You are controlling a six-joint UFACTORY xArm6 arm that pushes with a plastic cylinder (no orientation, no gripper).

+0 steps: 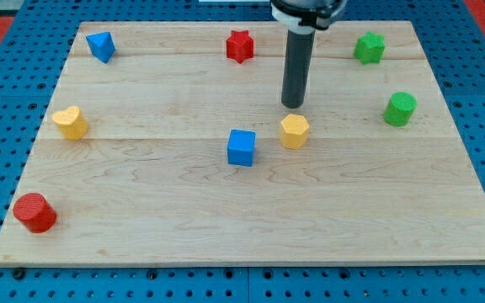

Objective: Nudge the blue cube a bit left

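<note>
The blue cube [242, 147] sits near the middle of the wooden board [251, 227]. My tip [293, 105] is at the end of the dark rod, up and to the right of the blue cube. It stands just behind a yellow hexagonal block [295, 131], which lies right of the blue cube. The tip touches neither block.
A blue triangular block [101, 46] sits at top left, a red star [240, 45] at top centre, a green star-like block [370, 48] at top right. A green cylinder [400, 108] is at right, a yellow heart-like block [71, 122] at left, a red cylinder [34, 212] at bottom left.
</note>
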